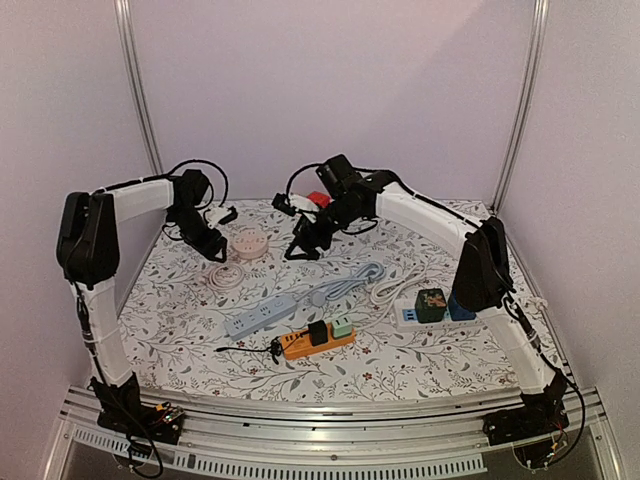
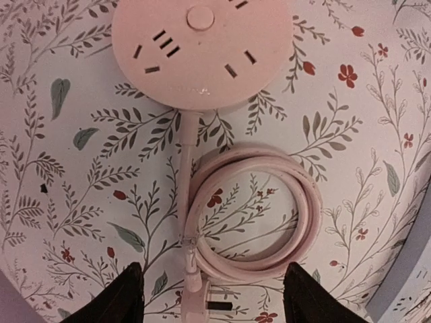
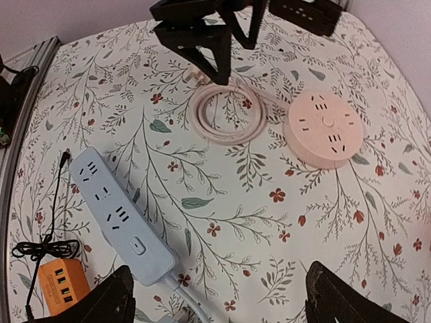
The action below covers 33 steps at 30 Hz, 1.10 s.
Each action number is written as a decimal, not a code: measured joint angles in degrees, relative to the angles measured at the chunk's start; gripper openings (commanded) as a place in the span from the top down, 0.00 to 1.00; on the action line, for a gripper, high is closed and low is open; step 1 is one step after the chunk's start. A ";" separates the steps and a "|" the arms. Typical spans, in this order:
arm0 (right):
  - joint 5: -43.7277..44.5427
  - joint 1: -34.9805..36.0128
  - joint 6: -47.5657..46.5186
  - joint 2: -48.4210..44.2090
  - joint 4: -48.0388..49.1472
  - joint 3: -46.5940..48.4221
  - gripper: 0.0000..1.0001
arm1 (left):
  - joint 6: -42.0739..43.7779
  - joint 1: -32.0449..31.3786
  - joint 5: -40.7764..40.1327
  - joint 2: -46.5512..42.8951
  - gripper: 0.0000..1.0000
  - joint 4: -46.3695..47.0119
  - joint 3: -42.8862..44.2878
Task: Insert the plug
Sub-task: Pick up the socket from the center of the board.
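Observation:
A pink round socket block lies flat on the flowered cloth, its pink cord wound in a coil beside it. The cord's pink plug lies on the cloth at the coil's edge, prongs pointing sideways. My left gripper hovers over the plug and coil, open, its fingers wide on either side and touching nothing. In the top view it sits just left of the socket block. My right gripper is open and empty above bare cloth, near the end of a light blue power strip.
An orange power strip with black and green plugs lies in front of the blue strip. A green cube adapter and a white strip sit at the right. A red item lies at the back.

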 measured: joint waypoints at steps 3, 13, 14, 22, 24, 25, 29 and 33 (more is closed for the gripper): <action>2.62 3.98 -9.97 2.23 -5.07 6.78 0.09 | 0.20 0.00 1.75 -3.56 0.29 0.07 -0.63; 6.67 8.92 -22.45 9.49 -13.77 7.41 0.03 | 1.27 0.00 2.49 -7.50 0.29 -0.76 -4.15; 7.50 8.70 -23.08 9.92 -13.92 7.50 0.04 | 1.25 0.00 2.49 -7.50 0.29 -0.81 -4.26; 12.13 7.80 -25.35 12.20 -13.94 7.61 0.06 | 1.70 0.00 1.66 -12.41 0.29 -1.20 -8.22; 11.76 7.78 -26.47 12.26 -13.86 7.72 0.06 | 1.88 0.00 0.94 -14.27 0.29 -1.25 -9.29; 11.32 7.80 -27.06 12.26 -13.79 7.80 0.05 | 1.88 0.00 0.44 -15.08 0.29 -1.25 -9.81; 9.99 8.39 -29.90 12.72 -13.42 9.14 0.07 | 1.99 0.02 -1.55 -17.59 0.28 -1.14 -12.66; 10.29 9.77 -32.96 13.92 -12.33 11.06 0.21 | 2.34 0.22 -3.76 -19.89 0.28 -1.29 -15.78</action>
